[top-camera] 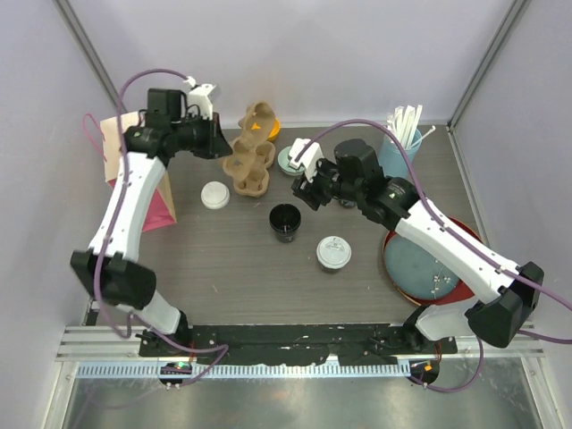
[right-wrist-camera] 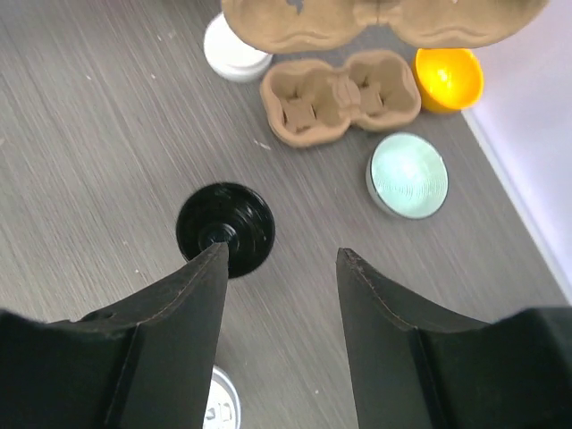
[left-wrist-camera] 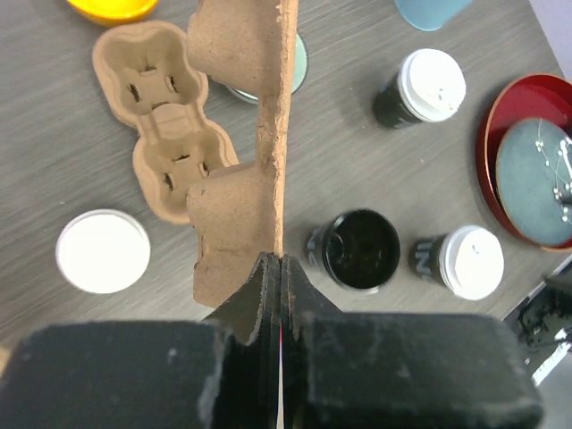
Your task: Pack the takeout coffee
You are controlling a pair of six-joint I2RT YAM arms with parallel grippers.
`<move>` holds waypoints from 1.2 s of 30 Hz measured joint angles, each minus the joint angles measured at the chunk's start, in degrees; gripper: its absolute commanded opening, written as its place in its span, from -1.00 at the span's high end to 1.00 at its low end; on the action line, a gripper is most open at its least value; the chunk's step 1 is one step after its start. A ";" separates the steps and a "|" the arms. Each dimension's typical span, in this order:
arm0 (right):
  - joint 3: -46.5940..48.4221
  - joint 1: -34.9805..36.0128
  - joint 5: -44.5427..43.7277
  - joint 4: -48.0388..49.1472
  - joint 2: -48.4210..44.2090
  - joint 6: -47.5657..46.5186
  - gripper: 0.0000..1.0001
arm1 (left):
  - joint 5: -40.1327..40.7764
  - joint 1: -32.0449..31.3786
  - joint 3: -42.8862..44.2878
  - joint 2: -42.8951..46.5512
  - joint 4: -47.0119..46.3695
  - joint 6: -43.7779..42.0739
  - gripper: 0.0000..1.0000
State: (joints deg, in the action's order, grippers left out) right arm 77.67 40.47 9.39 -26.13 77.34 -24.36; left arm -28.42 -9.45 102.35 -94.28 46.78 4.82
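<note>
Two lidded takeout coffee cups [left-wrist-camera: 420, 87] [left-wrist-camera: 460, 259] stand on the table, the nearer one [top-camera: 333, 253] in front of my right arm. A third black cup [top-camera: 285, 222] stands open, its white lid [top-camera: 214, 195] lying apart to the left. My left gripper [left-wrist-camera: 273, 261] is shut on the edge of a brown pulp cup carrier [left-wrist-camera: 255, 134], holding it in the air on edge. A second carrier [top-camera: 251, 172] lies flat below it. My right gripper [right-wrist-camera: 281, 252] hovers open and empty over bare table, just right of the open cup [right-wrist-camera: 225, 228].
A red tray [top-camera: 465, 234] with a blue-grey plate sits at the right. A light-blue tumbler of white straws [top-camera: 402, 147] stands at the back right. A pink paper bag [top-camera: 152, 192] stands at the left. An orange bowl [right-wrist-camera: 447, 76] and a pale green bowl [right-wrist-camera: 408, 174] lie near the carriers.
</note>
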 measured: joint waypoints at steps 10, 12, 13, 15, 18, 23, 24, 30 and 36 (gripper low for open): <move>0.85 4.07 1.09 5.31 -4.28 2.56 -0.47 | -2.62 0.96 -5.70 29.29 19.41 -16.59 1.00; 0.98 4.07 1.84 7.37 -5.95 4.07 -0.62 | -3.93 0.96 -6.60 31.67 23.45 -19.17 1.00; 1.46 4.07 2.78 8.22 -6.51 5.11 -0.63 | -4.55 0.96 -6.95 32.13 25.16 -20.35 1.00; 2.97 4.07 5.03 9.99 -6.73 6.38 -0.64 | -5.73 0.96 -7.48 32.30 27.41 -21.92 1.00; 5.01 4.07 8.81 11.80 -5.99 7.67 -0.64 | -7.56 0.96 -8.37 32.06 28.98 -23.74 1.00; 6.08 4.22 14.56 12.39 -2.80 8.50 -0.62 | -9.18 0.96 -9.09 32.22 30.23 -25.03 0.99; 6.08 4.28 14.88 12.46 -1.73 8.87 -0.62 | -9.44 0.96 -9.16 32.46 30.27 -25.14 0.99; 6.56 4.42 16.33 12.87 3.37 9.77 -0.25 | -10.54 0.96 -9.42 33.51 30.45 -26.03 1.00; 8.07 4.44 18.27 12.85 7.28 10.84 0.78 | -10.91 0.96 -9.86 33.59 30.73 -26.25 1.00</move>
State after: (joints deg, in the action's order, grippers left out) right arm 85.73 44.91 27.66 -13.28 84.62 -13.52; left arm -39.33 -8.49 92.49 -60.69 77.52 -21.43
